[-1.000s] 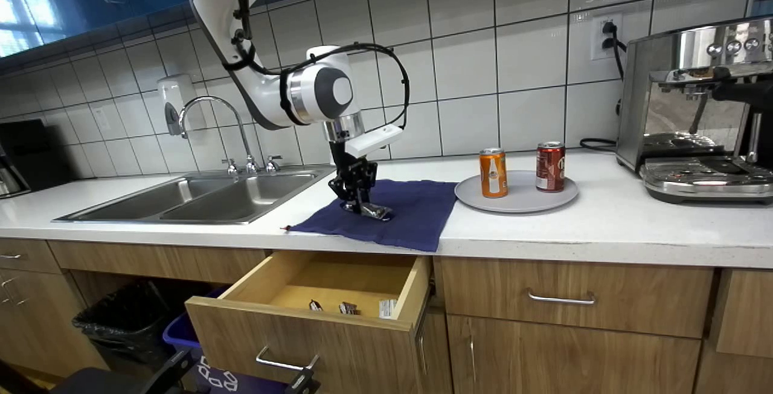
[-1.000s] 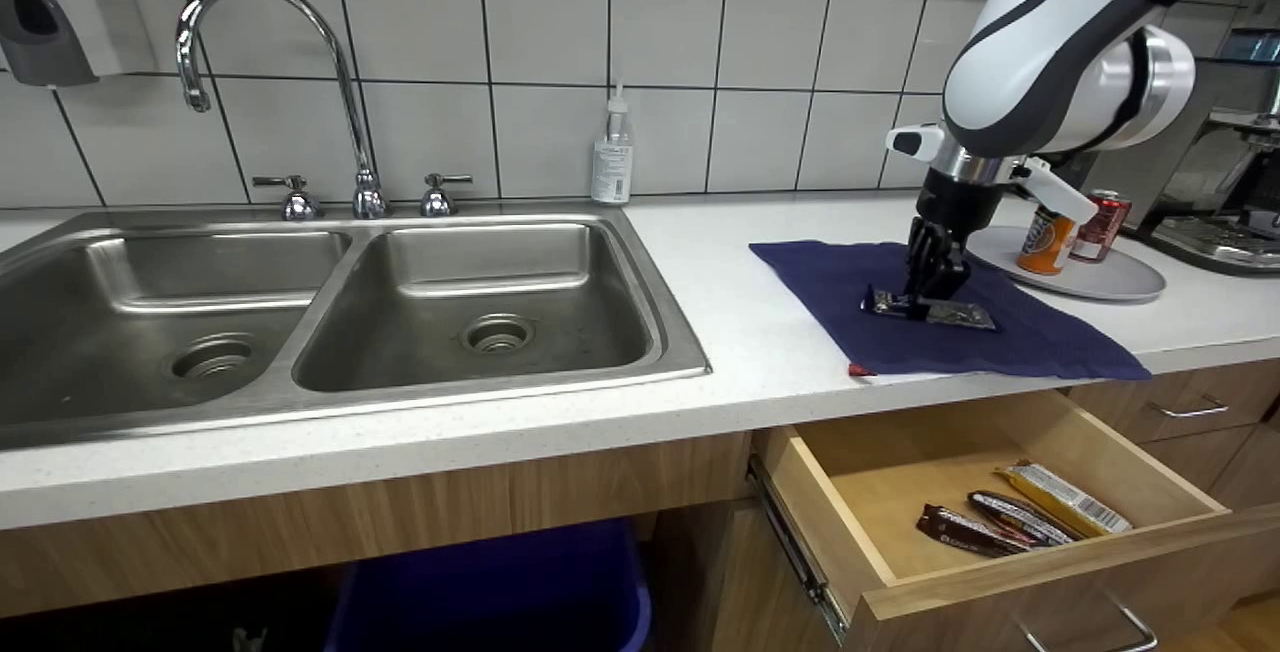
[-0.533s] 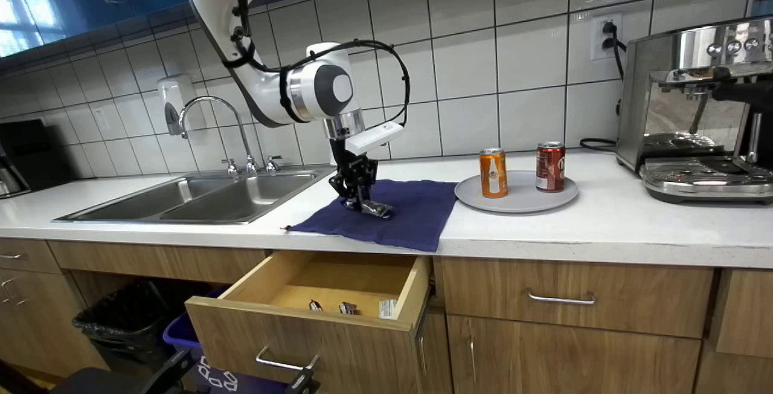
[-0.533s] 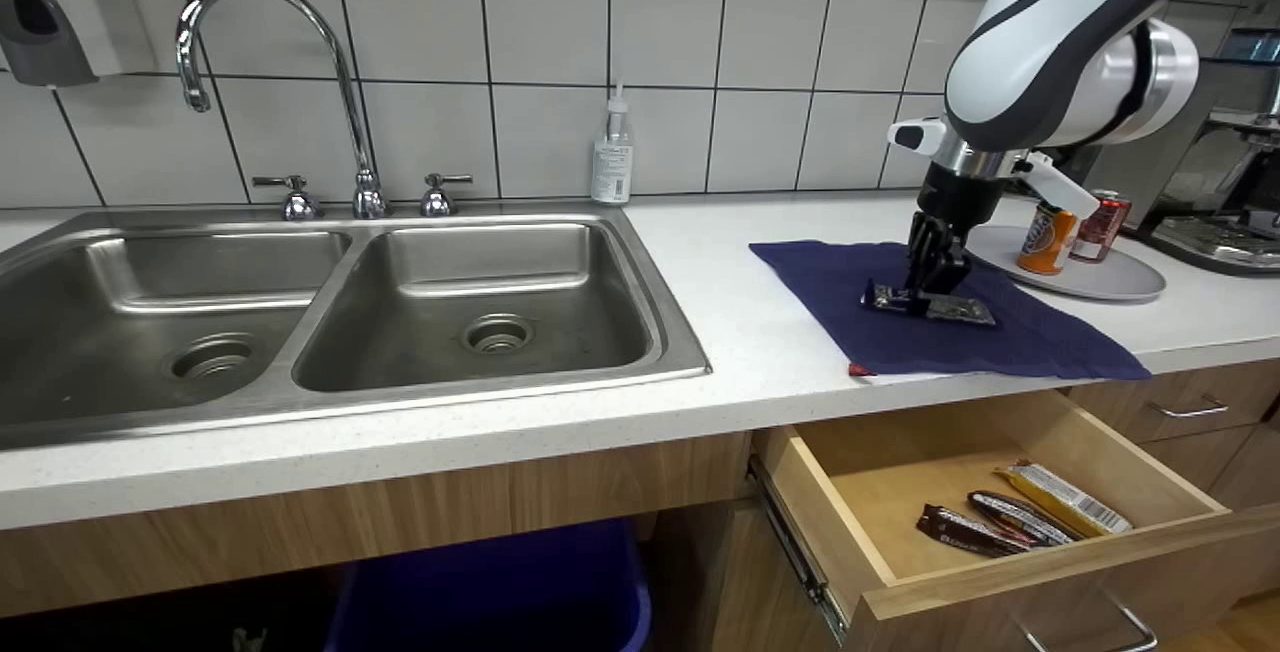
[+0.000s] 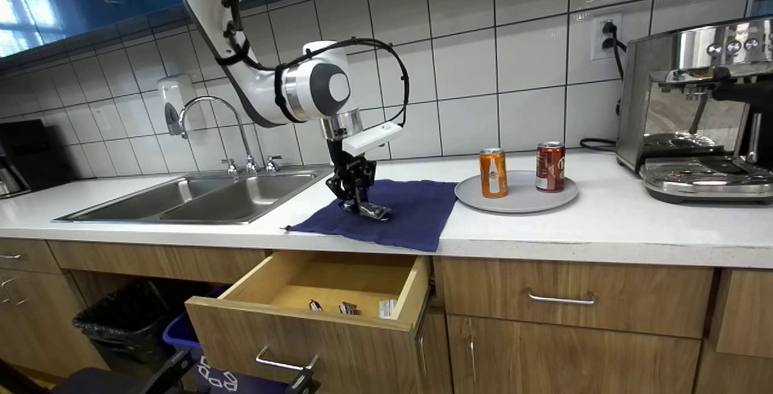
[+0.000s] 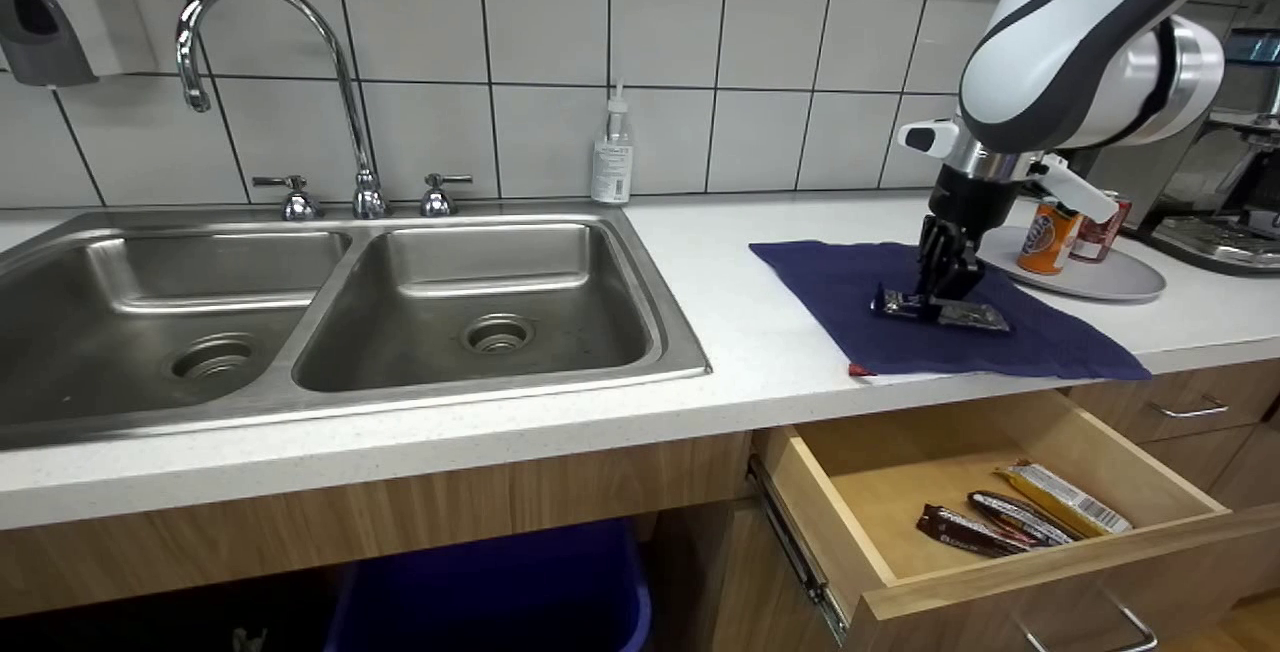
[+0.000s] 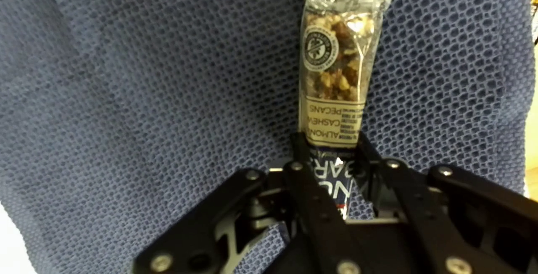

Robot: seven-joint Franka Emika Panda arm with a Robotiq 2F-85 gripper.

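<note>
A nut bar (image 7: 336, 76) in a clear and dark wrapper lies lengthwise between the fingers of my gripper (image 7: 330, 141) in the wrist view. Both fingers press against its sides near the middle, and part of its dark end is hidden behind them. In both exterior views the gripper (image 6: 932, 306) points down over a dark blue cloth (image 6: 830, 282), with the shiny bar (image 6: 975, 315) sticking out on either side. The bar is at or just above the cloth; I cannot tell whether they touch.
Below the cloth an open drawer (image 5: 302, 321) holds a yellow bar (image 6: 1065, 497) and two dark bars. A grey plate (image 5: 519, 205) carries an orange can (image 5: 494, 173) and a red can (image 5: 550, 167). A sink (image 6: 500, 302) and a coffee machine (image 5: 706, 110) flank the workspace.
The gripper and the bar have shifted slightly together, to the right in an exterior view. The grip stays the same, and the drawer, cloth and cans have not moved.
</note>
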